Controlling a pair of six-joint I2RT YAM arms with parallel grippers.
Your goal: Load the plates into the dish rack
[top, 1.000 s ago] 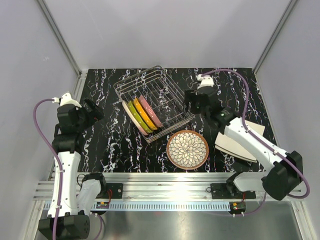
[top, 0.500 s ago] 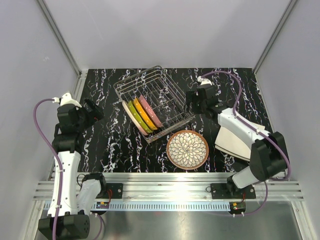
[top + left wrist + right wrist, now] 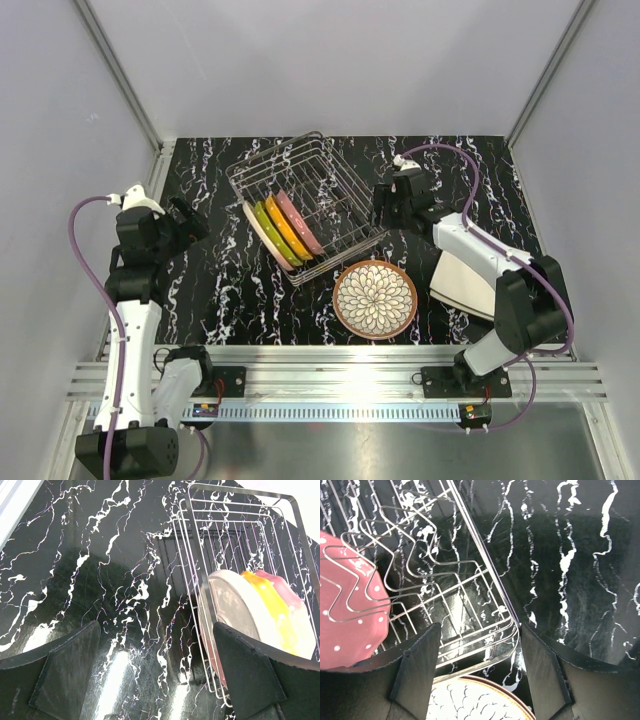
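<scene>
Dish rack (image 3: 325,190): rectangular basket of thin silver wire, set askew near the middle of the black, white-veined marble-look tabletop (image 3: 220,290).

Plain cream squarish plates (image 3: 457,284): lying flat at the table's right side, partly under the right arm, outside the rack.

Round white petal-patterned plate with brown rim (image 3: 375,299): flat on the table, just beside the rack's near right corner.

Four plates on edge in the rack's near left part, side by side: cream plate (image 3: 262,234), scalloped lime-green plate (image 3: 280,243), orange plate (image 3: 289,229), pink white-dotted plate (image 3: 301,221).

Right gripper (image 3: 382,210): over the rack's right corner, fingers spread, nothing between them; pink plate to its left, petal-patterned plate just below.

Left gripper (image 3: 190,222): at the table's left, fingers spread wide, empty, facing the rack, well apart from it.
</scene>
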